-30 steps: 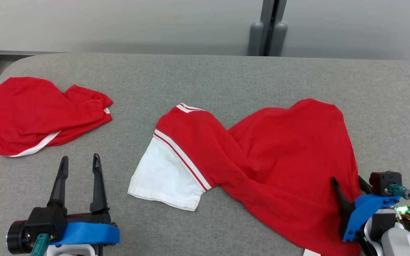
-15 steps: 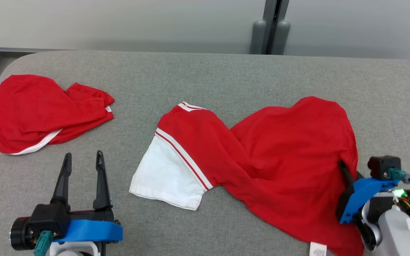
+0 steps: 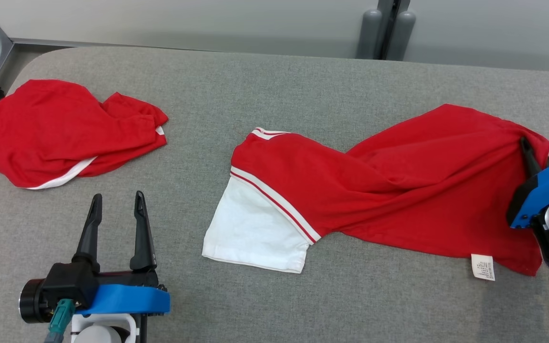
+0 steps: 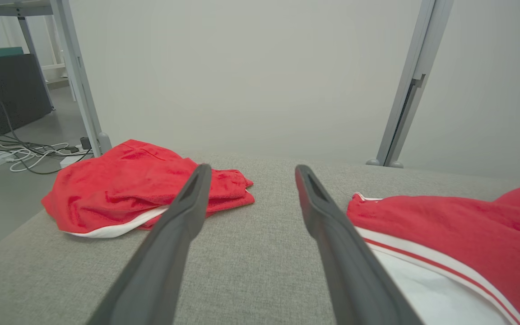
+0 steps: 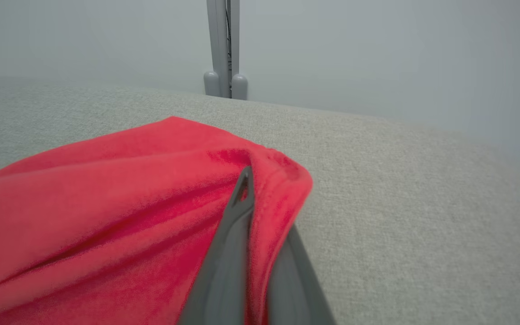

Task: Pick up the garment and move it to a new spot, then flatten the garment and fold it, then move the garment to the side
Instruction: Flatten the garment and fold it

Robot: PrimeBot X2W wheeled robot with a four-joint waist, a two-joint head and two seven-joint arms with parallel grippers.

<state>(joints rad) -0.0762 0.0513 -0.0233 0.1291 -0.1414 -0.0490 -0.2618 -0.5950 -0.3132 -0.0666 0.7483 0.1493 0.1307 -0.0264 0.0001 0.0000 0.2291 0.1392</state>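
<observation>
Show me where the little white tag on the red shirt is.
Head view: the white tag lies at the red shirt's near edge, far right, close to the right claw.

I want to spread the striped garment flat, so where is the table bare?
Bare: the far strip of the table behind both garments; the gap between the crumpled red garment and the white sleeve; the near edge. Crowded: right side.

Print on the label (image 3: 482, 267) is unreadably small — the garment (image 3: 398, 190) hides one fingertip of the right hand (image 3: 525, 144).
</observation>
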